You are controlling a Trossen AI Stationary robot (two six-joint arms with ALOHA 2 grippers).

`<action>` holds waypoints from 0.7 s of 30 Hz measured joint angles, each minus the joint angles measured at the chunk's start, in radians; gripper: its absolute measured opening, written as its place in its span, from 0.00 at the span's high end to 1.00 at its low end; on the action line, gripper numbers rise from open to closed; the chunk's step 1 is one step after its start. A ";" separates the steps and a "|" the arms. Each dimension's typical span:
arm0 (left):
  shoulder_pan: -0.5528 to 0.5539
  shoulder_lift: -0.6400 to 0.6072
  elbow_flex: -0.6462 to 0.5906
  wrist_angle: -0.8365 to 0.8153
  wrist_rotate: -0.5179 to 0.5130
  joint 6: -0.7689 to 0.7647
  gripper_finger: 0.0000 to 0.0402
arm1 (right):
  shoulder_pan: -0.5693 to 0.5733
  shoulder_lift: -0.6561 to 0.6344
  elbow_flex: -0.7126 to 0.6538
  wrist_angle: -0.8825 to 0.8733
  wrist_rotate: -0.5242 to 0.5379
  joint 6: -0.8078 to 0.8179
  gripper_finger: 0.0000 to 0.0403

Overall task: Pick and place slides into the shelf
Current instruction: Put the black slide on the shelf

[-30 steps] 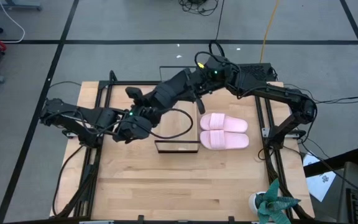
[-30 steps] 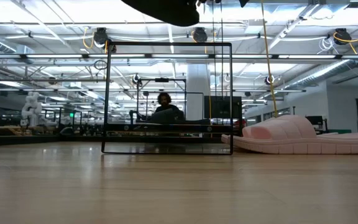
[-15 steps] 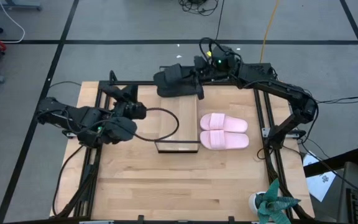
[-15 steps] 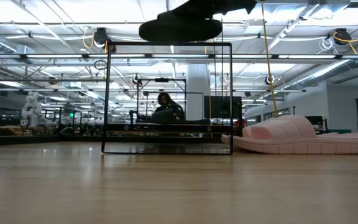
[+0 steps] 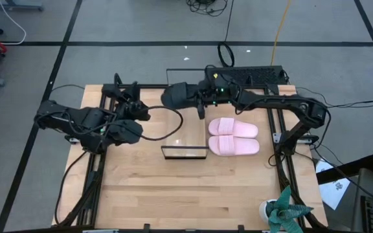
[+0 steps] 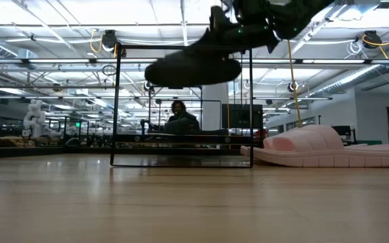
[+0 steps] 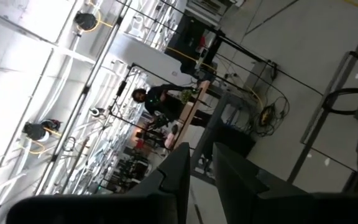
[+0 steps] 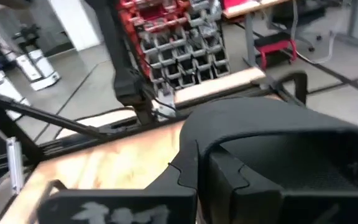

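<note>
My right gripper (image 5: 203,100) is shut on a matte black slide (image 5: 179,96), held in the air over the far end of the shelf (image 5: 185,153). The low view shows the slide (image 6: 193,67) level with the top bar of the shelf's black frame (image 6: 116,101), tilted with its free end lower. The pale pink pair (image 5: 233,136) lies side by side, soles down, on the table right of the shelf. My left gripper (image 5: 133,98) waits at the table's left, open by a narrow gap (image 7: 201,177) and touching nothing. I see no second black slide. My right gripper holds the black slide by its wide strap (image 8: 194,140), at the strap's side edge. One finger (image 8: 185,177) is outside the strap and the other (image 8: 232,180) reaches under its arch. The fingers come from the table's right. The slide is lifted clear and tilted.
A black cable loops from the left arm across the table to the shelf (image 5: 173,129). A potted plant (image 5: 283,210) stands at the table's near right corner. Bare wood lies in front of the shelf (image 5: 173,188). A person shows in the room beyond (image 6: 179,116).
The two grippers were together left of the shelf a second ago. My left gripper has pulled back toward the table's left and far side. My right gripper carried the black slide toward the far edge, then lowered it from above the shelf's frame to the level of its top bar.
</note>
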 joint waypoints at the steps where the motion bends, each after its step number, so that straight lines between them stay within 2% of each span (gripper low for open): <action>1: 0.000 0.001 0.000 -0.012 0.008 -0.015 0.80 | 0.000 0.001 -0.025 0.028 0.005 0.021 1.00; 6: 0.008 0.001 0.000 -0.018 0.025 -0.051 0.80 | 0.016 -0.001 -0.125 0.139 0.004 0.089 1.00; 11: 0.039 0.001 0.000 -0.017 0.068 -0.054 0.80 | 0.037 0.001 -0.154 0.171 0.003 0.113 1.00; 17: 0.084 0.001 0.000 -0.018 0.132 -0.073 0.80 | 0.063 0.105 -0.156 0.289 0.004 0.126 1.00; 21: 0.101 0.001 0.000 -0.025 0.138 -0.070 0.80 | 0.061 0.167 -0.156 0.379 0.011 0.143 1.00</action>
